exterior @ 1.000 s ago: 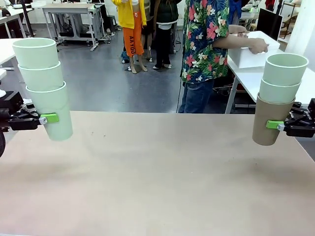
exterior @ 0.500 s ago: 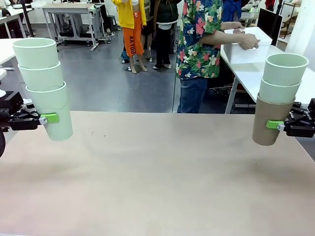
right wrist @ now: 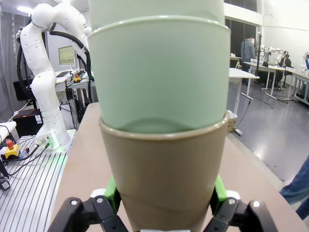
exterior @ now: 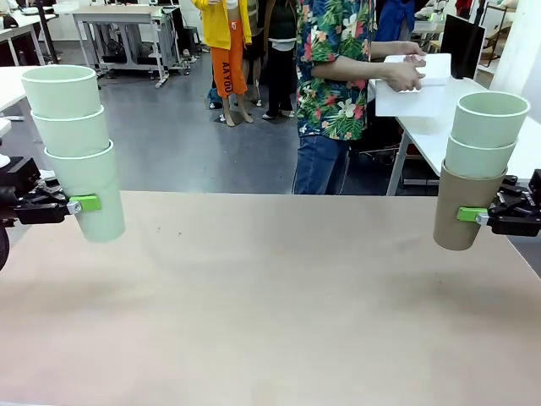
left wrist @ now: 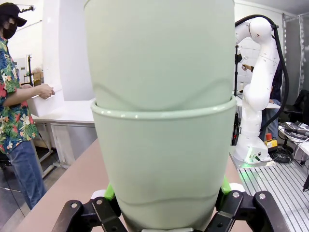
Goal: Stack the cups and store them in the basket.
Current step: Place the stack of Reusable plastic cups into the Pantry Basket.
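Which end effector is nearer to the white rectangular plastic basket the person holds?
Right. The right end effector is at the tan table's right edge, below the white rectangular plastic basket; the left end effector is at the opposite edge, much farther.

Six cups in two nested stacks of three; basket well beyond them at the back.
The left stack (exterior: 78, 148) is three pale mint green tumblers nested mouth-up. It is at the left edge of the table (exterior: 270, 296), and the left gripper (exterior: 84, 204) clamps its lowest cup. The right stack (exterior: 478, 165), at the right edge, has a tan brown cup (exterior: 461, 211) at the bottom with two mint ones nested in it. The right gripper (exterior: 472, 215) pinches the brown one. Each stack leans slightly outward at the top. The white basket (exterior: 423, 97), rectangular and smooth-walled, is held in a person's hands (exterior: 406, 74) beyond the table's far right.
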Controlling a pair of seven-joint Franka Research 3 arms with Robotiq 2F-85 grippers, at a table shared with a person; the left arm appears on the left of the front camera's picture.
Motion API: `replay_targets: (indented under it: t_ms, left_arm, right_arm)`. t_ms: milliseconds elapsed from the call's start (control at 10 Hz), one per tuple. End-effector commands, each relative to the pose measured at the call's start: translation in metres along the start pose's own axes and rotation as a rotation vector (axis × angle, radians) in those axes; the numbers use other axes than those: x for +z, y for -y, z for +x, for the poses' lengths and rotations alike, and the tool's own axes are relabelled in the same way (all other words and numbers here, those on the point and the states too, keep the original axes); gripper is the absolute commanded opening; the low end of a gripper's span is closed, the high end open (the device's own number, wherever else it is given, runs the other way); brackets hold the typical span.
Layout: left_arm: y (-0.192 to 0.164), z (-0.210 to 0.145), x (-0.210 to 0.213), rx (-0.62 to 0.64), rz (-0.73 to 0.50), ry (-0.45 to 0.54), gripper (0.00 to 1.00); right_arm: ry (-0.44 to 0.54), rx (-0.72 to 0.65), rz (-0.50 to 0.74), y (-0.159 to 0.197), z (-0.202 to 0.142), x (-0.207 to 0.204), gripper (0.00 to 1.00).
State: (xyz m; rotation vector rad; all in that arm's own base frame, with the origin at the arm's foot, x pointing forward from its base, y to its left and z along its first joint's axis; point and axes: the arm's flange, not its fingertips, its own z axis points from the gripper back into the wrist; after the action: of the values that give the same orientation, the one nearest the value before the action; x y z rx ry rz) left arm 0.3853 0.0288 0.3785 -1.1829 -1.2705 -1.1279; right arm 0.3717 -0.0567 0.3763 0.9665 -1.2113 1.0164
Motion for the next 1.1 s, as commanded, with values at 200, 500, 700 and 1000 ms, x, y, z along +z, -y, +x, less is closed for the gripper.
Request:
replay_targets:
  t_ms: [200,500,700,1000]
  left_arm:
    - [0.0025,0.0024,0.0025,-0.016,-0.015,0.009,0.86]
    - [0.0025,0.0024,0.0025,-0.016,-0.015,0.009,0.86]
    - [0.0025,0.0024,0.0025,-0.016,-0.015,0.009,0.86]
    - [0.0025,0.0024,0.0025,-0.016,-0.015,0.009,0.86]
  right_arm:
    - [0.009,0.014,0.003,-0.0006,0.0038,-0.0004,0.87]
    - [0.009,0.014,0.003,-0.0006,0.0038,-0.0004,0.87]
    - [0.009,0.014,0.003,-0.0006,0.0038,-0.0004,0.87]
    - [0.009,0.014,0.003,-0.0006,0.0038,-0.0004,0.87]
